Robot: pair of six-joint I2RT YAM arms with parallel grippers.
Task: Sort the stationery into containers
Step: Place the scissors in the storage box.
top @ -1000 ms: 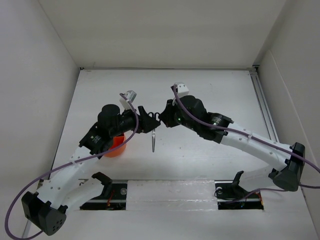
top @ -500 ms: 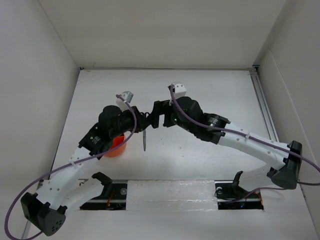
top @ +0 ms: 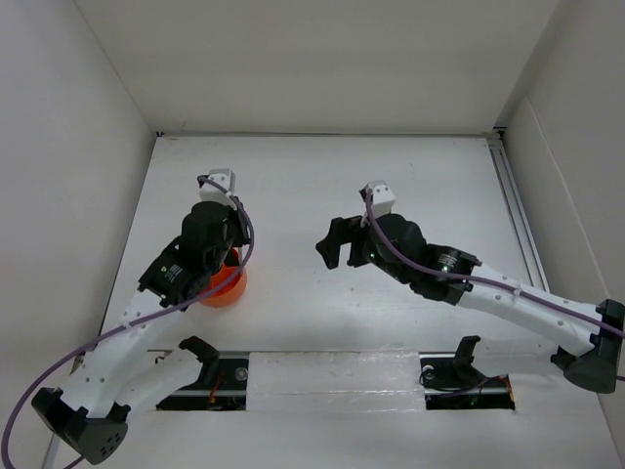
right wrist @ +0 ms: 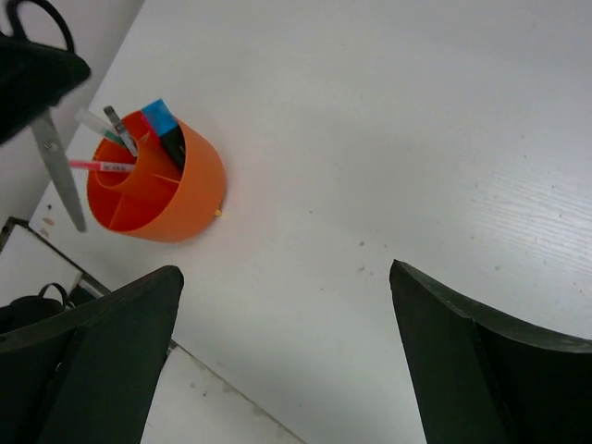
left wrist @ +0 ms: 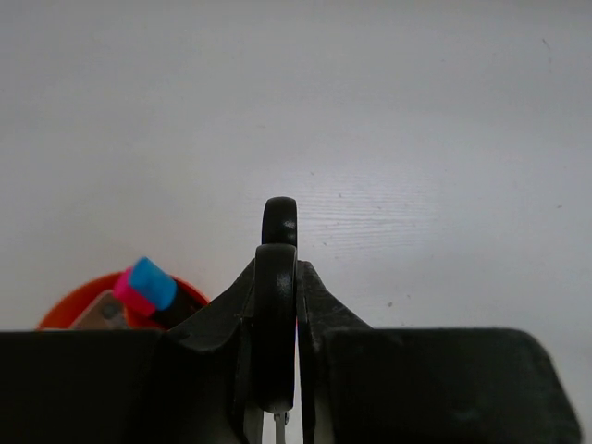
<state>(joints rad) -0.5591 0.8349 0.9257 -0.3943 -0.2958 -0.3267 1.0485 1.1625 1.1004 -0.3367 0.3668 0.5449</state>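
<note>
Hanging over the small round orange plastic cup, the left arm half hides it from above; the right gripper gapes empty, right of the cup; left wrist: left gripper clamps the black-handled scissors by their loops; right wrist: blades hang point-down beside the cup, likely for tip-first entry.

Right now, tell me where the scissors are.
The scissors are clamped by their handles in the left pincer. In the right wrist view they hang blades down at the far left, close by the orange cup.
</note>
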